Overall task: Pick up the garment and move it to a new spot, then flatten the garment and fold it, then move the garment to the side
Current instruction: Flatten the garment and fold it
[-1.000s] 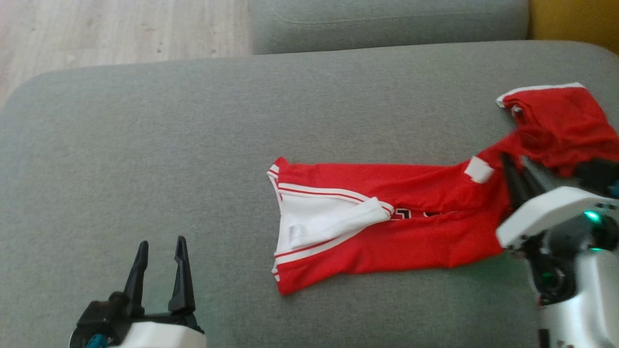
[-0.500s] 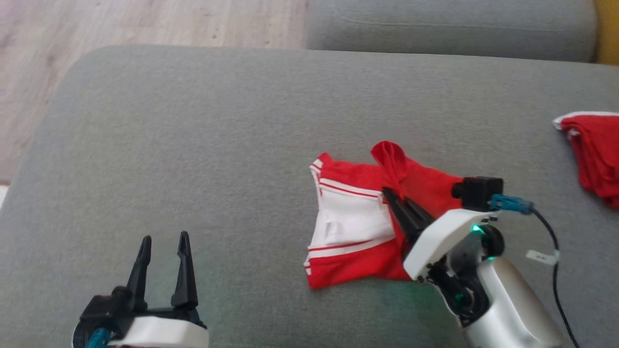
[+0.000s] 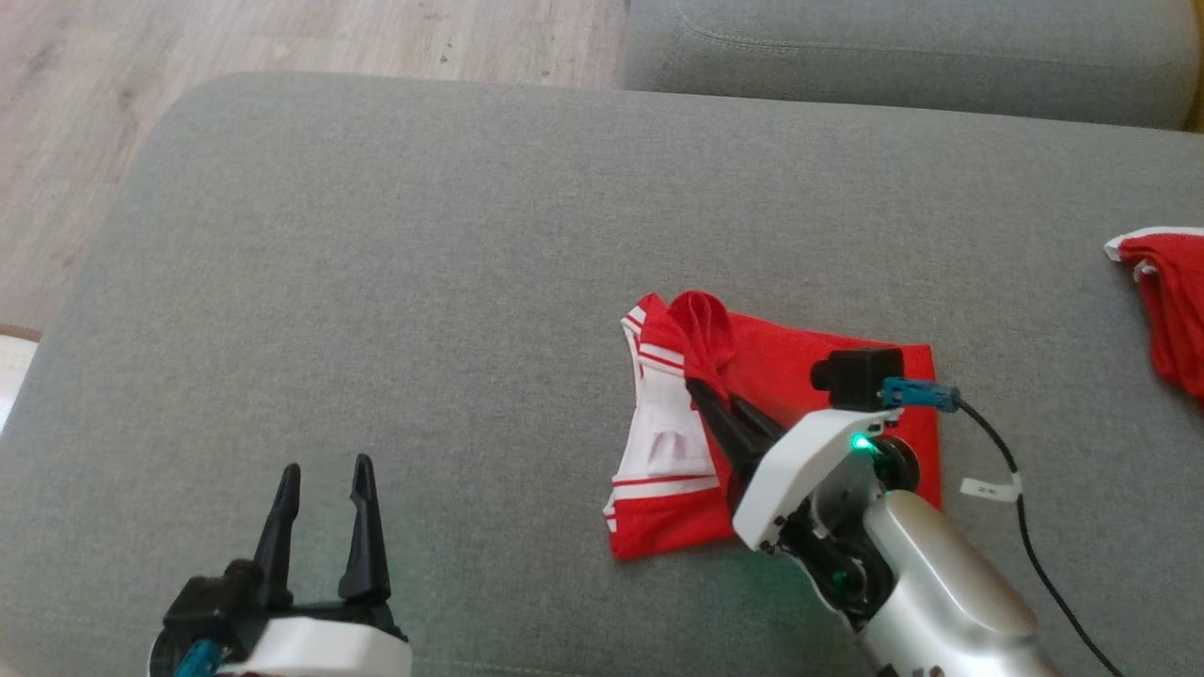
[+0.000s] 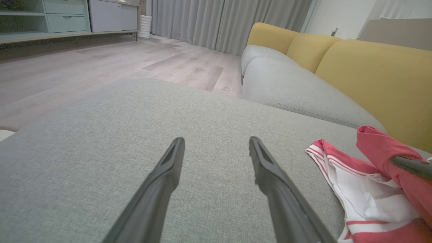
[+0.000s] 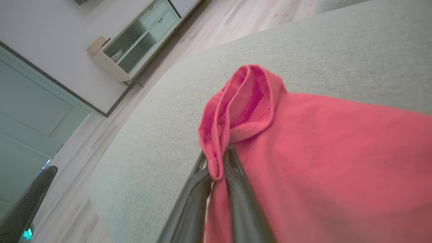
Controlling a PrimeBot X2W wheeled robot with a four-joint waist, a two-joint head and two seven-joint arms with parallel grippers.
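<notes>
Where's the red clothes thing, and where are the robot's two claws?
red garment (image 3: 790, 353), head view, on its folded-over red top layer.
right gripper (image 3: 712, 393), head view, between its fingertips, pinching red cloth.
left gripper (image 3: 326, 465), head view, between its open fingertips.

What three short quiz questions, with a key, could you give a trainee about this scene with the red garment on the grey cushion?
1. True or false: the left gripper holds the garment.
2. What does the right gripper pinch? A) a raised fold of the garment B) a blue towel C) a loose sock
3. Fill in: the left gripper's jaws stand ____ over the cushion.

Key: 1 false; 2 A; 3 open.
</notes>
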